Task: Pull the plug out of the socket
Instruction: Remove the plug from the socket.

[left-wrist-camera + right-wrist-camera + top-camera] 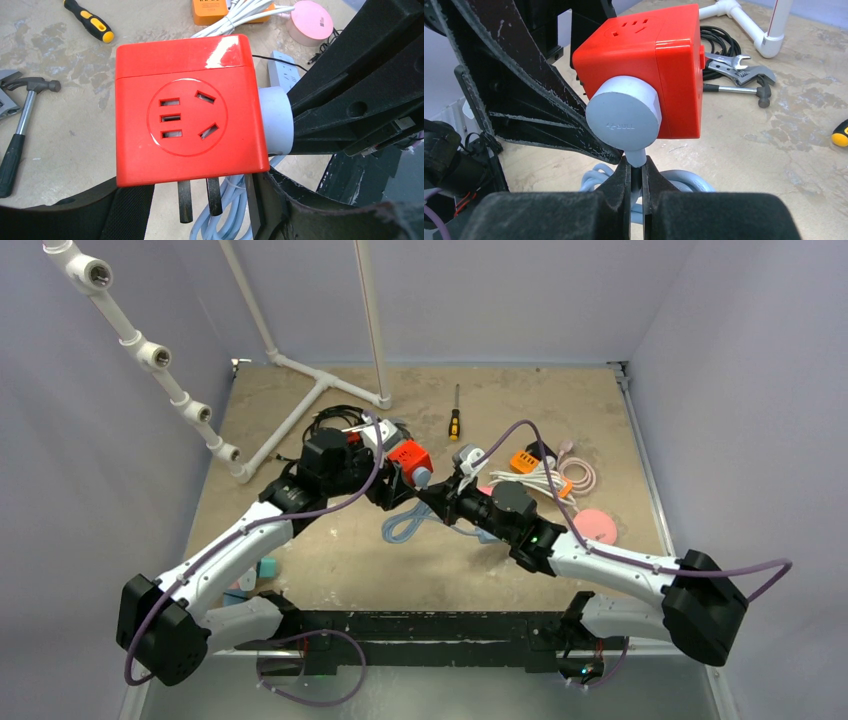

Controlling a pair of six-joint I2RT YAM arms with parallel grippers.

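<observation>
Plug point(624, 117), one, grey, seated in a side face of the one red cube socket point(190, 125), held above the tabletop point(75, 130).
Left fingers point(125, 212) clamp the socket; right fingers point(616, 187), narrowed to a slit, pinch the plug's neck below it. Two prongs point(185, 200) project beneath the socket. Beyond it lie one hammer point(22, 120) and one screwdriver point(90, 21), the latter's shaft cut off in the left wrist view. Plug pins are hidden inside the socket.
</observation>
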